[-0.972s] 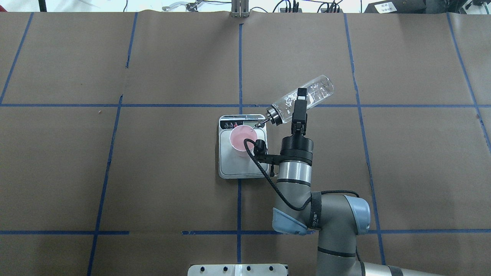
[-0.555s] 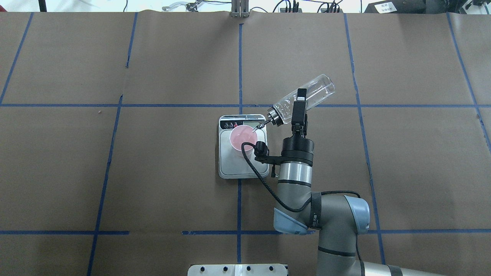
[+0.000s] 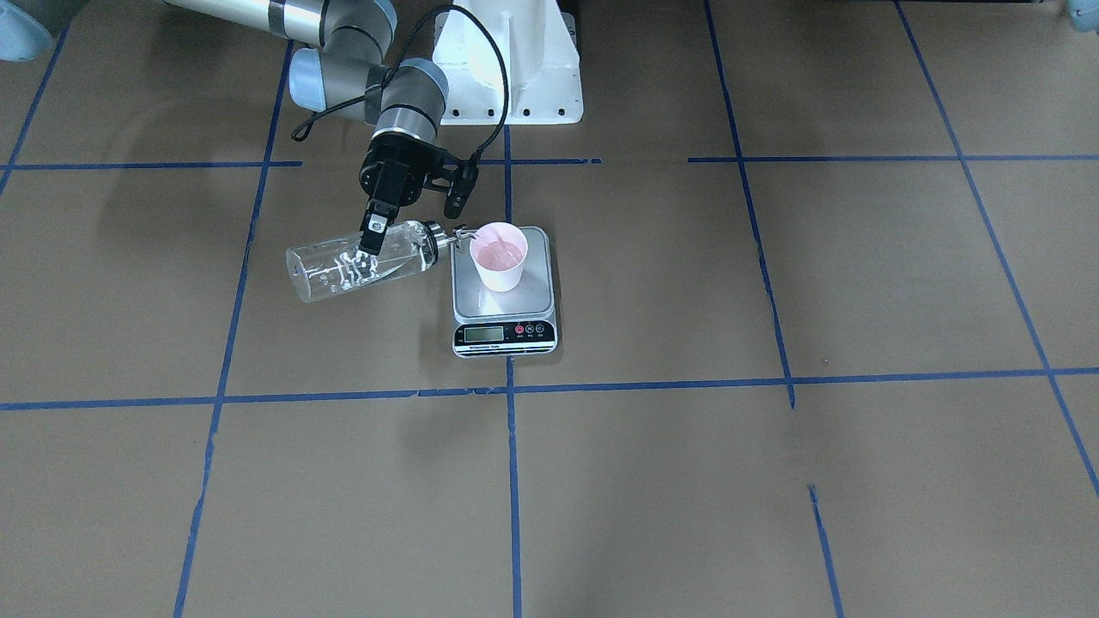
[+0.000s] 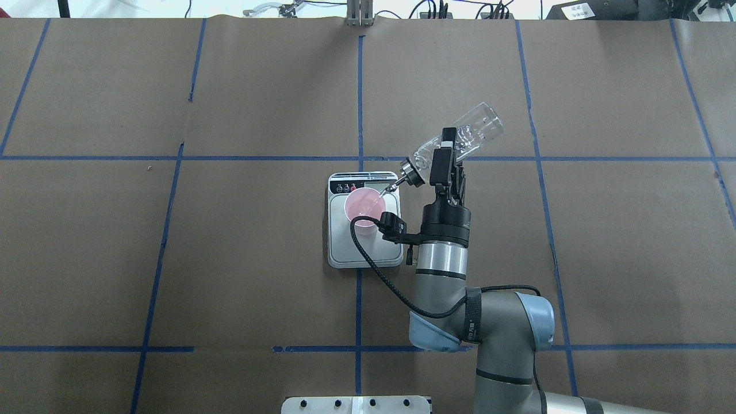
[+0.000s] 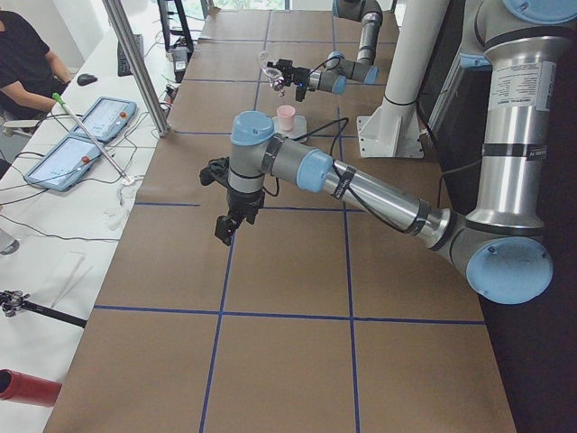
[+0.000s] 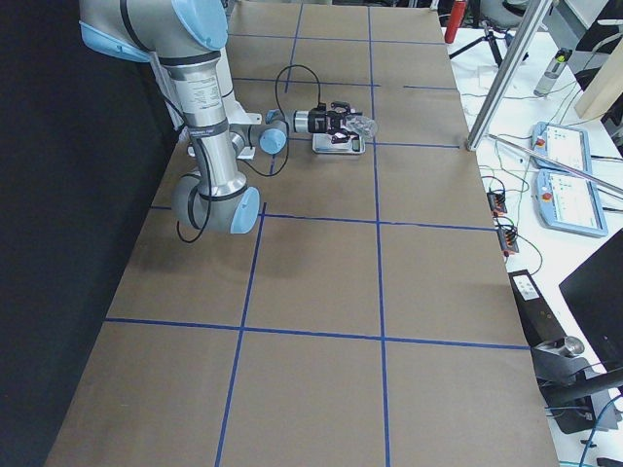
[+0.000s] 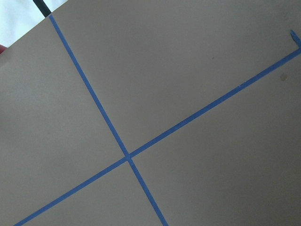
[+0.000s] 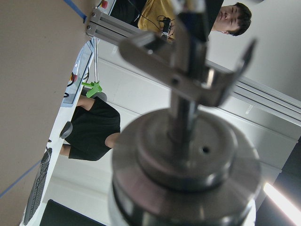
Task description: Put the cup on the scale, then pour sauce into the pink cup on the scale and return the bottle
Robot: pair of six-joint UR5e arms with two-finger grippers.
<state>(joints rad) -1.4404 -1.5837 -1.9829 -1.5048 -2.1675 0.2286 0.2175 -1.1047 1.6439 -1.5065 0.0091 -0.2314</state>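
Note:
The pale pink cup point(image 4: 361, 204) stands on the silver scale point(image 4: 368, 253), toward its display end; both also show in the front view, cup point(image 3: 500, 256) and scale point(image 3: 506, 300). My right gripper point(image 4: 445, 154) is shut on the clear glass bottle point(image 4: 471, 131) and holds it tilted, base up. Its metal spout point(image 4: 393, 187) is at the cup's rim. The right wrist view shows the bottle's silver collar point(image 8: 183, 155) close up. The sauce is hardly visible. My left gripper point(image 5: 225, 230) hangs over bare table far from the scale; it is open.
Brown paper with blue tape lines point(image 4: 359, 103) covers the table. The white robot base point(image 3: 506, 60) stands behind the scale. An operators' desk with tablets point(image 5: 81, 135) runs along the far table edge, with a person at it.
The right wrist has turned and the bottle's base has risen, so the bottle tilts more steeply. The spout stays at the cup's rim.

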